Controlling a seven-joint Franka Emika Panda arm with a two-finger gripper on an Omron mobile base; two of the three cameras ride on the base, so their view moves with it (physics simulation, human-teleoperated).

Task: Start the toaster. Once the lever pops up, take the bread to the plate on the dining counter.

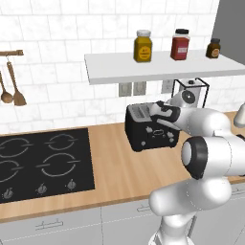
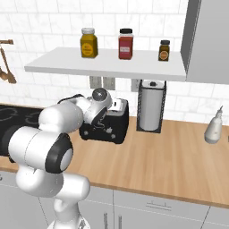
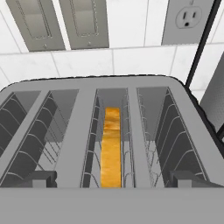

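Toaster: one small black boxy toaster (image 1: 149, 128) with grey slots, standing on the light-wood worktop (image 1: 119, 170) against the white tiled wall, between the black hob (image 1: 43, 162) and the paper-towel stand (image 2: 151, 106).
Slots: the hand view looks down into the grey top (image 3: 109, 131), wire guides in each opening.
Bread: one slice (image 3: 111, 146), seen edge-on as a golden-orange strip, standing upright deep in the middle slot.
Gripper: two dark fingertips (image 3: 37, 178) wide apart at the bottom of the hand view, either side of the bread's slot; the gripper (image 3: 111, 179) is spread fully and holds nothing.
Arm: white, bent over the toaster top, hand just above it.
Jars: three on the white shelf (image 1: 158, 69): one yellow (image 1: 142, 46), one red (image 1: 180, 44), one small dark (image 1: 213, 48).
Utensils: two wooden ones (image 1: 12, 86) hanging on the wall.
Wall plates: two grey switches (image 3: 59, 22), one socket (image 3: 186, 19).
Bottle: one white (image 2: 214, 125) on the worktop's right.
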